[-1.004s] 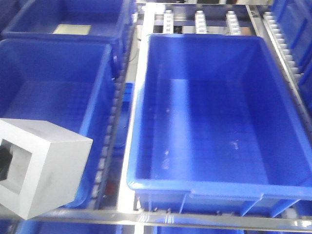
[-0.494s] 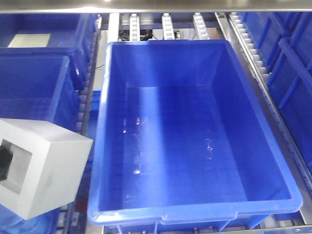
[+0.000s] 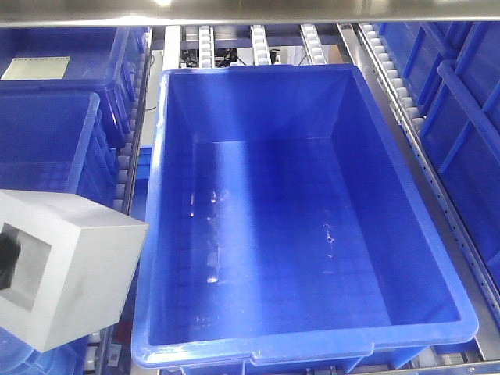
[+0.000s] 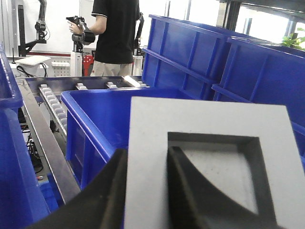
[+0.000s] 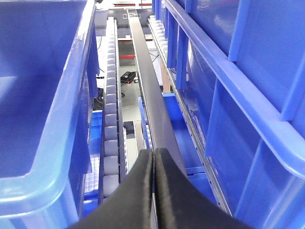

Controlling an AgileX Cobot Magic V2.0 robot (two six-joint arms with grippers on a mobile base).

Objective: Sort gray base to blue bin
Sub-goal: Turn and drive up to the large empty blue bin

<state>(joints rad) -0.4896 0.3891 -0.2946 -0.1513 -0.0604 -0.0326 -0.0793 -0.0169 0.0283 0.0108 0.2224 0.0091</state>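
One blue bin (image 3: 258, 105) on roller rails (image 5: 110, 124) | totes (image 3: 47, 141) alongside | person (image 4: 116, 33) beyond

Left lane: second bright-blue plastic tote (image 3: 47, 141), sitting just beside the side rollers. Behind it is another blue tote (image 3: 117, 55) with a flat pale rectangular sheet (image 3: 35, 68) inside. Right lane: more ribbed blue totes (image 3: 469, 109). White plastic roller tracks (image 3: 258, 39) run between the lanes, under a silver metal crossbeam (image 3: 250, 9). Left wrist view: person in black T-shirt and khaki trousers (image 4: 116, 33) at the far end, head out of frame, dark handheld device (image 4: 78, 28) in hand; white box (image 4: 32, 60) near. Right wrist view: black adapter with cable (image 5: 127, 76) on the floor below the tracks.
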